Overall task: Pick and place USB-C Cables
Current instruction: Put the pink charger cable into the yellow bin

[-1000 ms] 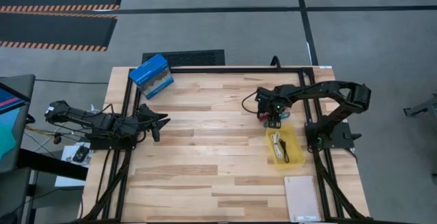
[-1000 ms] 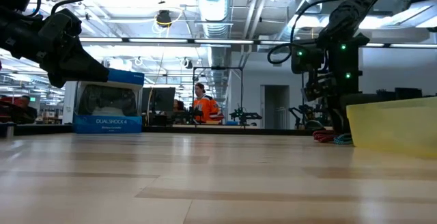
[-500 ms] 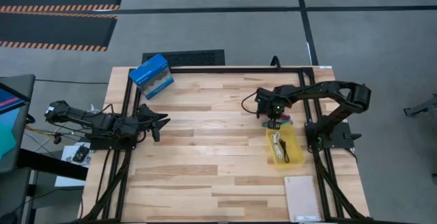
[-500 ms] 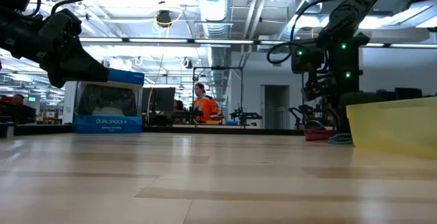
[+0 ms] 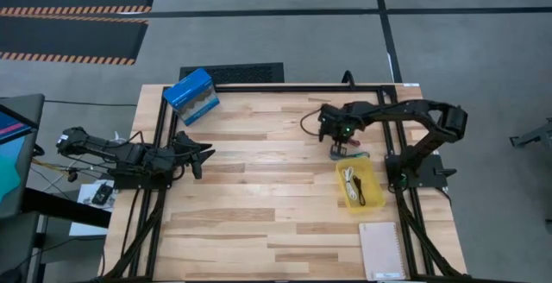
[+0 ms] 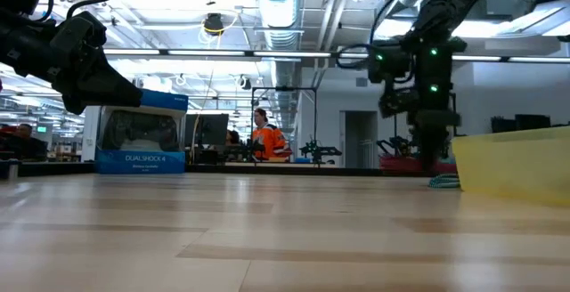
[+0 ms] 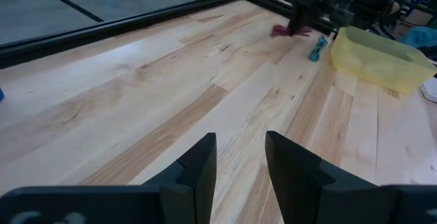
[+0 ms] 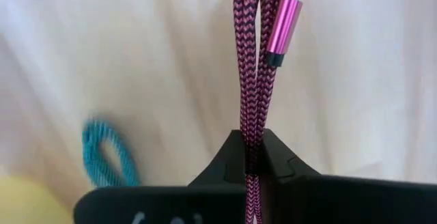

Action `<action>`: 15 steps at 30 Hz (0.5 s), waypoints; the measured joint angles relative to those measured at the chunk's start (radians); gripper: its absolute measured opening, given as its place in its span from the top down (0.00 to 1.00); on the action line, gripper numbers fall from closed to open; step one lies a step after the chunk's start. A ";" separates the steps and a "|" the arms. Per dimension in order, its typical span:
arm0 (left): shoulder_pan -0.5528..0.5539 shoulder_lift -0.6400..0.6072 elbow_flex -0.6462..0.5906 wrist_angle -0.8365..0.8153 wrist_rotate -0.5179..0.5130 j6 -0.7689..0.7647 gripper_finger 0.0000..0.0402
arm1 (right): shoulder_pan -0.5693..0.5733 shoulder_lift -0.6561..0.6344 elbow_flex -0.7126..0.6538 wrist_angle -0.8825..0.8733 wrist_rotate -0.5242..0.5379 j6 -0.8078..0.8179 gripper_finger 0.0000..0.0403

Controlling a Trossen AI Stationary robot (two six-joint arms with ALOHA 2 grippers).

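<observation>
We see the yellow plastic bin [image 5: 360, 185] right of centre, the blue cardboard box [image 5: 191, 96] upper left, the notepad [image 5: 382, 250] lower right

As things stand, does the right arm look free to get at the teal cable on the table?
Probably not yet: the right claw is shut on the dark red cable. The teal cable lies uncovered beside the yellow bin.

Only one text can be read — "DUALSHOCK 4", in white letters along the lower front band of the blue box [image 6: 141, 137] standing on the tabletop [image 6: 267, 230] in the low view. A smaller line below it is too small to tell.
</observation>
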 joint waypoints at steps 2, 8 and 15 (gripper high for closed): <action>0.000 0.000 0.000 0.000 0.000 0.000 0.72 | -0.012 0.000 0.034 0.000 0.003 0.026 0.97; 0.000 0.000 0.000 0.000 0.000 0.000 0.72 | -0.049 -0.001 0.163 -0.026 0.006 0.102 0.97; 0.000 0.000 0.000 0.000 0.000 0.000 0.72 | -0.110 -0.002 0.353 -0.165 0.106 0.283 0.97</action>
